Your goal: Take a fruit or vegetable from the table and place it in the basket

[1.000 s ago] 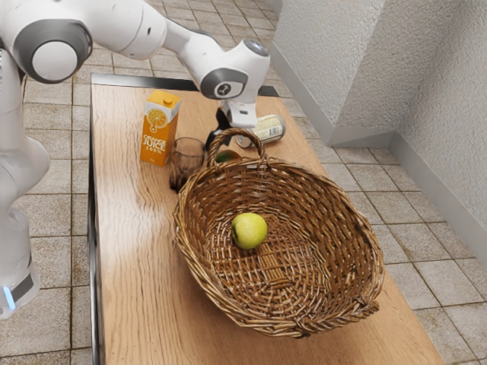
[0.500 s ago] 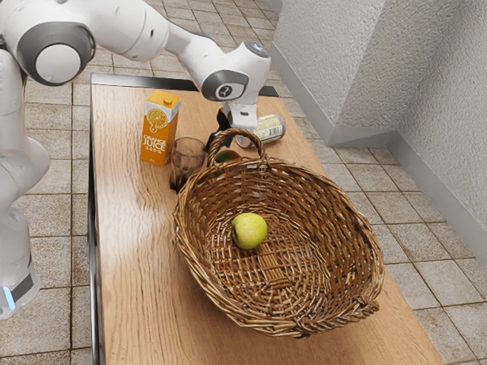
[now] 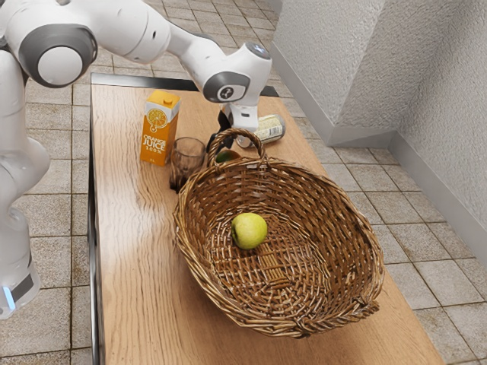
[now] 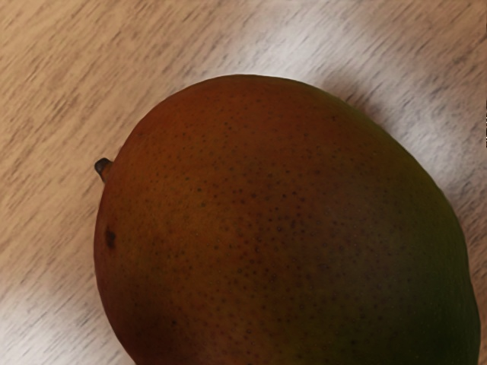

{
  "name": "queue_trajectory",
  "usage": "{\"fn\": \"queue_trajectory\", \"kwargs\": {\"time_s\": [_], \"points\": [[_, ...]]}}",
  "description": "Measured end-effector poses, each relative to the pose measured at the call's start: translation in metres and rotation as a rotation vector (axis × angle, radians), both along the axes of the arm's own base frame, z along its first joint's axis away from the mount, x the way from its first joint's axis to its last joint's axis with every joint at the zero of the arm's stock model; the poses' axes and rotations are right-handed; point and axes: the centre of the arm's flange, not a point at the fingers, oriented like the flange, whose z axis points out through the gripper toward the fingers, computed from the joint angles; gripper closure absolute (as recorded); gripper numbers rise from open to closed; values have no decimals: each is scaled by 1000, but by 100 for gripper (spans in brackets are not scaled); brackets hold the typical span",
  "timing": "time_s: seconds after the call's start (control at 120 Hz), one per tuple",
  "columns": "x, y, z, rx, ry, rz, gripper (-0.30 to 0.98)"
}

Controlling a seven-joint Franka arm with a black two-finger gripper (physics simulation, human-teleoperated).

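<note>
Grasp step in hand, seemingly: hand low at mango, beside basket at bench. Cannot tell how far open hand is, or whether it holds mango. Next: confirm grip, lift above handle, carry over basket. Green apple inside.

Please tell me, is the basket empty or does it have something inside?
Not empty: in the exterior view, one yellow-green apple rests inside the basket, within its woven walls.

Single basket, apple, mango, carton, glass, can
</note>
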Motion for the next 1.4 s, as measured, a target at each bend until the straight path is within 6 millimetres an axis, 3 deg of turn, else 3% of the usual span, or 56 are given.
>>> {"fn": "queue_trajectory", "kwargs": {"time_s": [1.4], "points": [[10, -22, 6, 3, -10, -58, 0]]}}
